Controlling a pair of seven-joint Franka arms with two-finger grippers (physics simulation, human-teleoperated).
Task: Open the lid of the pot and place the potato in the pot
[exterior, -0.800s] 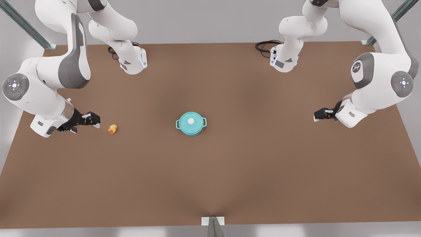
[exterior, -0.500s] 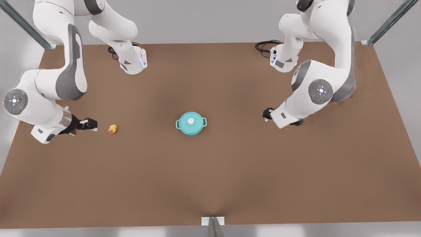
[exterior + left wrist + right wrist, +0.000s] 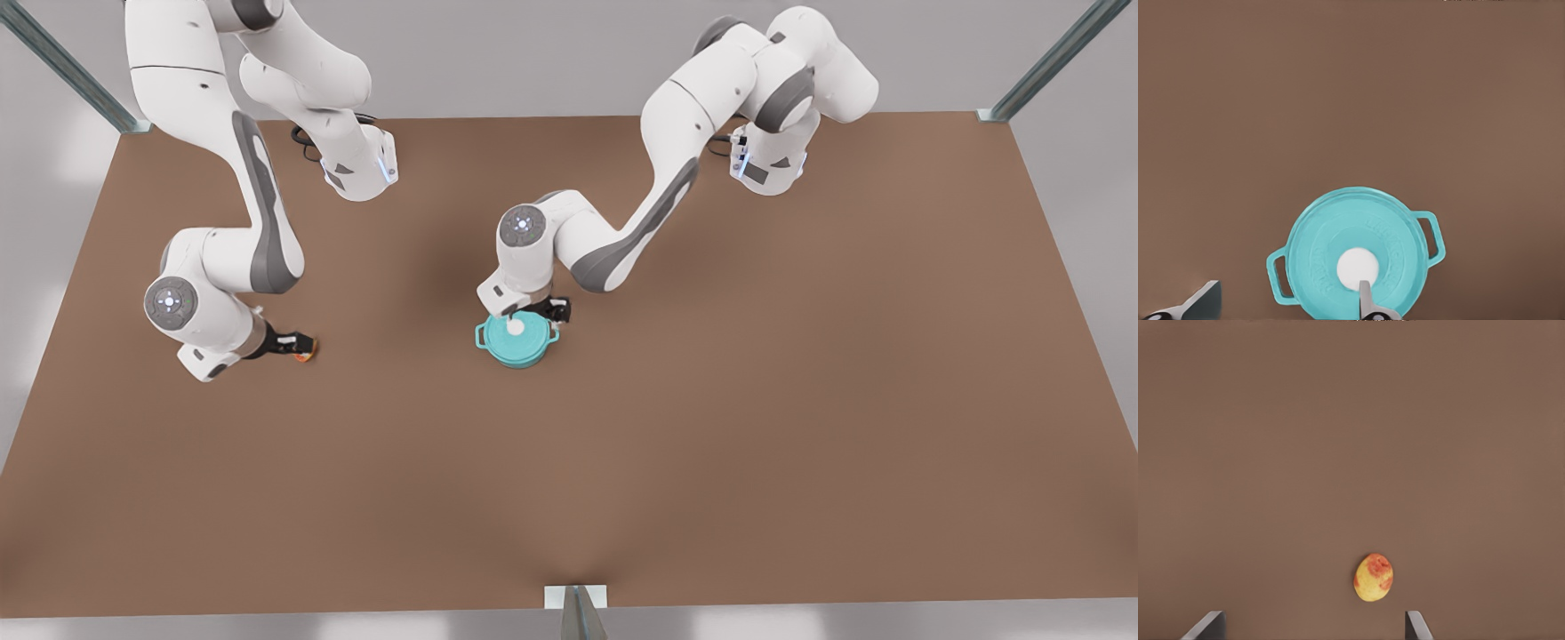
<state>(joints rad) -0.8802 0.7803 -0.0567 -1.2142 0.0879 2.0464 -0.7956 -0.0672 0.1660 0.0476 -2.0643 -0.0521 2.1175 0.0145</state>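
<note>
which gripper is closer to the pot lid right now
The left gripper. It hangs open right over the pot lid, one finger beside its white knob. The right gripper is far off toward the front view's left, open around the potato.

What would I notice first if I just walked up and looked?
Probably the teal pot in the middle of the brown table, its lid on, with the left gripper open right above the white knob. Next, the little yellow potato toward the front view's left, with the right gripper open over it.

Sim lab: bare brown table (image 3: 800, 444)
</note>
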